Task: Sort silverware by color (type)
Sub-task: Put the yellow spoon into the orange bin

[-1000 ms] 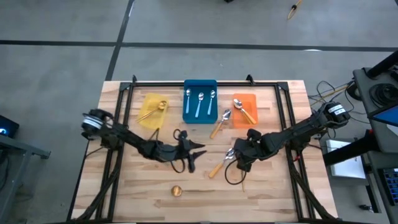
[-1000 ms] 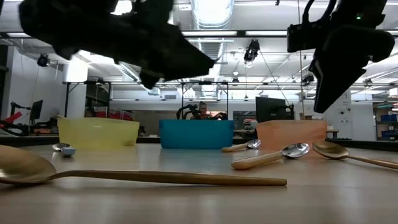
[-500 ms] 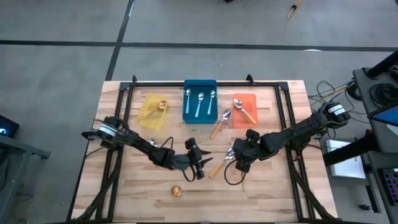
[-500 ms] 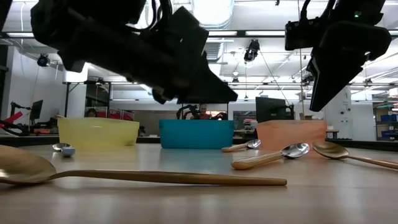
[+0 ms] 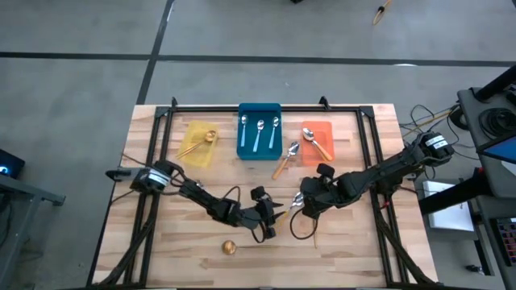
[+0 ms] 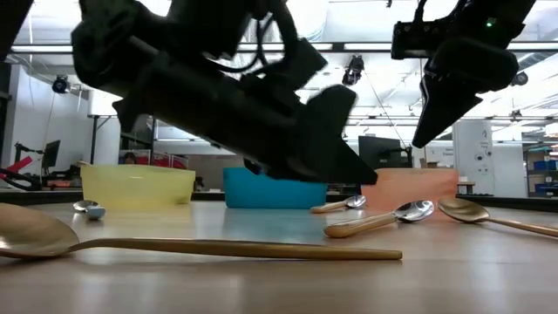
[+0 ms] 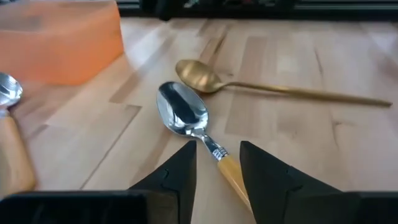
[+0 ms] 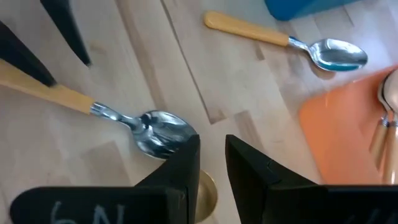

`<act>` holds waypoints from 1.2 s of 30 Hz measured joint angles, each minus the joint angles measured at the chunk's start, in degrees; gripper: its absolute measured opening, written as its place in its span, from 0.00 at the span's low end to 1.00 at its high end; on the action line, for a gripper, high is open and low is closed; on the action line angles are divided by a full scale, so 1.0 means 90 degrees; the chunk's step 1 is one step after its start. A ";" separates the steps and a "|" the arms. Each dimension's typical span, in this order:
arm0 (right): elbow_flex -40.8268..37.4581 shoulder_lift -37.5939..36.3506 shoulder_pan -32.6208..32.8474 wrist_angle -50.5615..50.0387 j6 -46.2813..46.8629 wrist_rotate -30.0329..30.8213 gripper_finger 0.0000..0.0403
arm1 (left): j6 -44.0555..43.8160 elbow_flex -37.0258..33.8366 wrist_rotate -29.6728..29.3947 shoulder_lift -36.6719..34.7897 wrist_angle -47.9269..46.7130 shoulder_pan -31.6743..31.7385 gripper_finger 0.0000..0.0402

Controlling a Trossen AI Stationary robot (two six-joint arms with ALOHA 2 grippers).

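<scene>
Left gripper [image 5: 276,217] swings in toward the orange-handled spoon [image 5: 286,213], table centre, 5 o'clock from blue bin [image 5: 259,150] | jaws parted, above its handle, nothing held | right gripper [image 5: 300,205] hovers over its bowl, slightly parted, empty | pickup looks imminent

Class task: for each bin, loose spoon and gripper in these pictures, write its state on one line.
Yellow bin: holds a gold spoon.
Blue bin: holds three blue-handled spoons.
Orange bin: holds orange-handled spoons.
Orange-handled spoon: flat on the table, unheld.
Left gripper: part open, above its handle.
Right gripper: slightly open, empty.
</scene>
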 joint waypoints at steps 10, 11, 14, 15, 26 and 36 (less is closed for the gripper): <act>0.0000 0.0000 0.0000 0.0036 -0.0015 -0.0007 0.17 | -0.0210 0.0577 0.0052 0.0264 -0.0691 0.0000 0.47; 0.0000 0.0000 0.0000 0.0043 -0.0015 -0.0009 0.17 | -0.0238 0.0650 0.0059 0.0321 -0.0867 0.0000 0.49; 0.0000 0.0000 0.0000 0.0035 -0.0015 -0.0014 0.17 | -0.0258 0.0948 0.0057 0.0426 -0.1309 0.0002 0.53; 0.0000 0.0000 0.0000 0.0037 -0.0015 -0.0015 0.17 | -0.0265 0.1067 0.0060 0.0446 -0.1462 0.0007 0.54; 0.0000 0.0002 0.0000 0.0045 -0.0015 -0.0015 0.17 | -0.0766 0.1508 0.0053 0.0633 -0.2448 0.0095 0.50; 0.0000 0.0002 0.0000 0.0056 -0.0014 -0.0012 0.17 | -0.0916 0.1469 0.0006 0.0570 -0.2729 0.0112 0.20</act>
